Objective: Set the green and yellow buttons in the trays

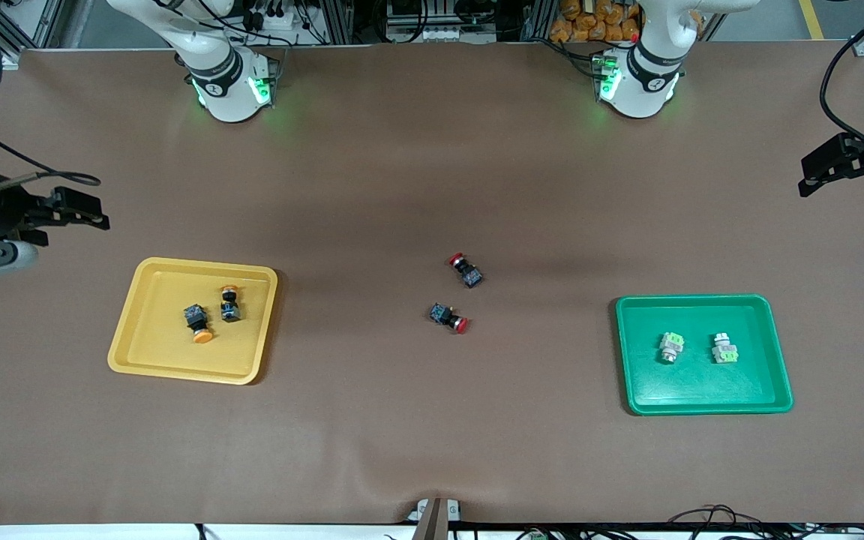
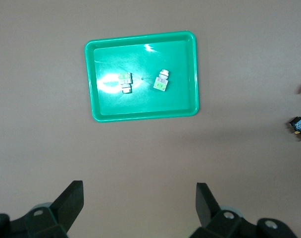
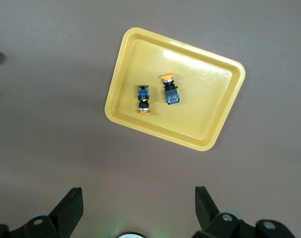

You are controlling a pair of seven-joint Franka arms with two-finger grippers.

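While both arms are raised at the table ends, the right hand (image 1: pixel 94 214) hangs spread and empty over bare surface (image 1: pixel 402 420) beside the yellow tray (image 1: pixel 139 352), well apart from the two orange-capped buttons (image 1: pixel 198 321) lying in it. The left hand (image 1: pixel 814 176), also spread and empty, hangs near the green tray (image 1: pixel 702 405), which holds both pale green buttons (image 1: pixel 670 346). Two red-capped buttons (image 1: pixel 466 270) lie between the trays.

No text, label or number can be read anywhere (buttons and trays included).
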